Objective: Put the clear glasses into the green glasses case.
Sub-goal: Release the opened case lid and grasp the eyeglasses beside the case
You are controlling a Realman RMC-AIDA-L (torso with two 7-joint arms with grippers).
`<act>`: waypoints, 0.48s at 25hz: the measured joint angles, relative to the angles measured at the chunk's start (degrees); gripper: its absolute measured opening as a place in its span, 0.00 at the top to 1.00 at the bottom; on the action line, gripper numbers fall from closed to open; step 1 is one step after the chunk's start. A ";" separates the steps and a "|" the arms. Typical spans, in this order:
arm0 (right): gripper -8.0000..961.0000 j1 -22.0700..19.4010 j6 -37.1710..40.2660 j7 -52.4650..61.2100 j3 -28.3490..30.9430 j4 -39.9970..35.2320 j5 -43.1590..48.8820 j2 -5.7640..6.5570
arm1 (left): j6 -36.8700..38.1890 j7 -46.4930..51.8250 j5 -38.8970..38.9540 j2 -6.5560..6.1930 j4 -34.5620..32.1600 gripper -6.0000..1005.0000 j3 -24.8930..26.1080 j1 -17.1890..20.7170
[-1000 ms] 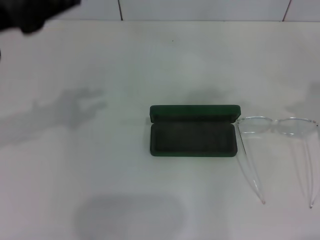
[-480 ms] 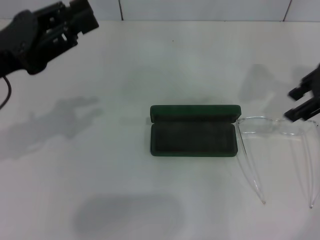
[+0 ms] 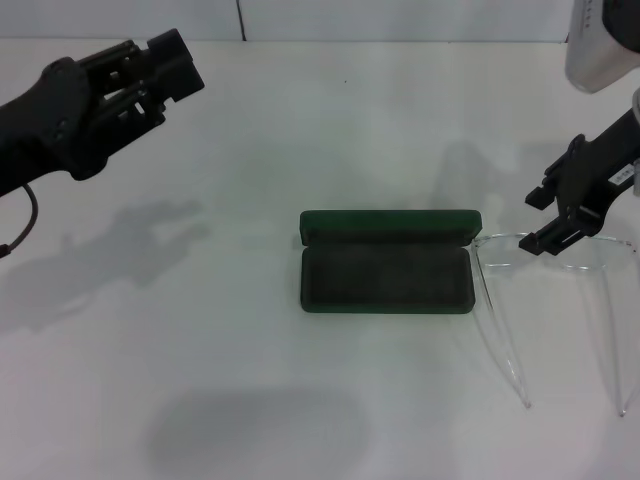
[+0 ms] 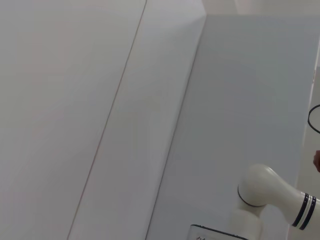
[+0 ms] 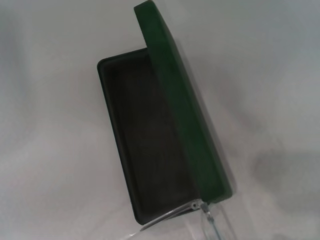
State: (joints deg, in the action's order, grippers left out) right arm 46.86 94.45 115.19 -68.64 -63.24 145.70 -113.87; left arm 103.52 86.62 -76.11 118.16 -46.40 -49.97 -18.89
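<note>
The green glasses case lies open in the middle of the table, lid raised at the back, its dark lining bare. The clear glasses lie unfolded just right of it, their front close to the case's right end and their thin arms pointing to the table's front. My right gripper hovers open above the front of the glasses, holding nothing. My left gripper is open and high at the far left, well away from both. The right wrist view shows the case and a glasses hinge at its end.
The white table runs back to a tiled wall. The left wrist view shows only the wall and a white arm joint.
Both arms have come into view. The left gripper has reached in from the top left corner. The right gripper has moved in from the right edge to above the glasses. Case and glasses have not moved.
</note>
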 joint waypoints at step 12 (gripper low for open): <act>0.43 -0.45 -1.46 0.07 -1.36 4.13 4.84 -1.22 | 0.02 -1.59 -0.01 0.05 2.67 0.65 0.17 -0.23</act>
State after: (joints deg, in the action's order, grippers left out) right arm 46.41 92.99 115.26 -70.00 -59.11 150.54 -115.08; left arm 103.54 85.02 -76.12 118.22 -43.73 -49.81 -19.11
